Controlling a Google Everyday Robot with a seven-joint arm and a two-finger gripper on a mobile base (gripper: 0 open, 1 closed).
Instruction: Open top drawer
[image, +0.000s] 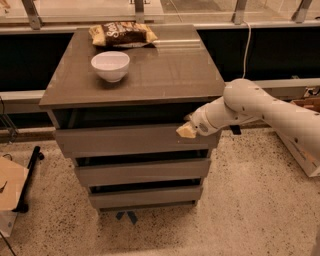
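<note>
the white arm (260, 107) reaches in from the right, bent at a round joint. its pale pincer (186, 131) is at the arm's left tip, near the middle of the view.

Warm, moderate light from overhead. Bench (165, 75) top is glossy, pale glare streak at its back right, beside snack bag (122, 34). White bowl (110, 65) on bench bright, soft shadow around its base. Deep shadow under bench top overhang, dark gaps above lower fronts. Top drawer (120, 141) front evenly lit, dull sheen. Gripper (187, 130) at right end of top drawer's upper edge, well lit. White arm (250, 102) right of bench is brightest area. Floor (240, 200) before bench evenly lit. Dark band behind bench.
</note>
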